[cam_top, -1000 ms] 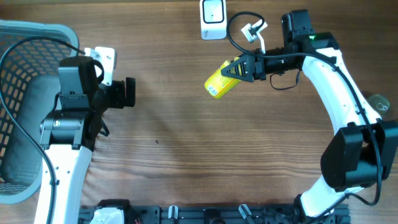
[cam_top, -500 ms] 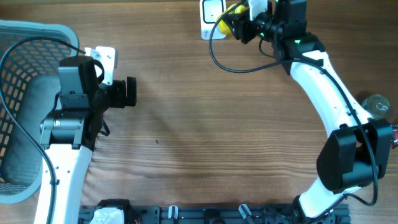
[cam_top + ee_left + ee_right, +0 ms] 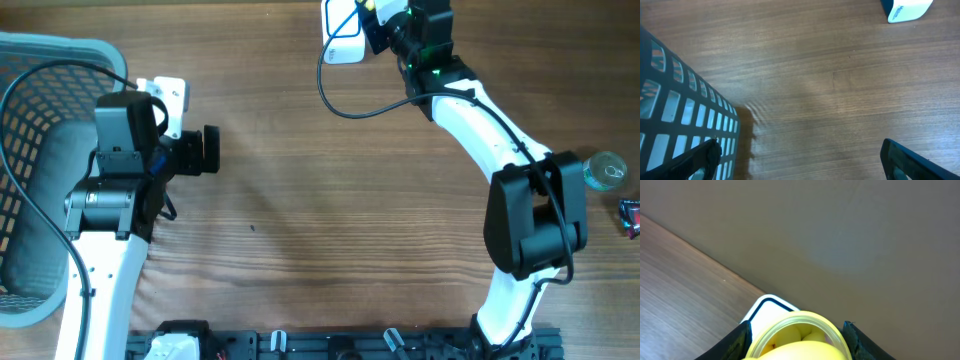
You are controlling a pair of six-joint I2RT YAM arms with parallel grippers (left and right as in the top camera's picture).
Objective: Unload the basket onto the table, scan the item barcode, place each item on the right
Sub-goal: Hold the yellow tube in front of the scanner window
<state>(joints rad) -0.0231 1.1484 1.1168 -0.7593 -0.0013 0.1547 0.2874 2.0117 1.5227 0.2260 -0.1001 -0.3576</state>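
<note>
Right tool [image 3: 795,342] was pinching the yellow container [image 3: 796,329], one finger on each side of its round body. We judged slip the first risk: curved wall, narrow contact, and any wrist twist could roll it out.

The container sat directly over the white scanner [image 3: 766,308]. We couldn't tell if it was just above or touching. A further push down or forward could tip or shove the scanner.

We saw no barcode in any view, so we couldn't say whether the label faced the scan window. Wrong face means no read.

From overhead only a sliver of the container [image 3: 367,8] showed past the wrist. The black cable [image 3: 335,95] looped out just beside the scanner [image 3: 340,28]; a swing back could snag it and drag the unit.

Room, working outward:
- Left tool [image 3: 799,159] was spread wide and empty over bare tabletop [image 3: 840,75], with the basket [image 3: 675,120] just beside it. It was tight on that side only.
- The middle of the tabletop was bare wood, the best retreat path for the right arm.
- Toward the right edge a clear round object [image 3: 603,170] sat near that arm's elbow, where a wide sweep could clip it.
- At the far end the right tool worked at the tabletop edge, with a plain grey surface [image 3: 840,230] beyond, a wall by our guess. There was no room outward, only back toward the bases.
</note>
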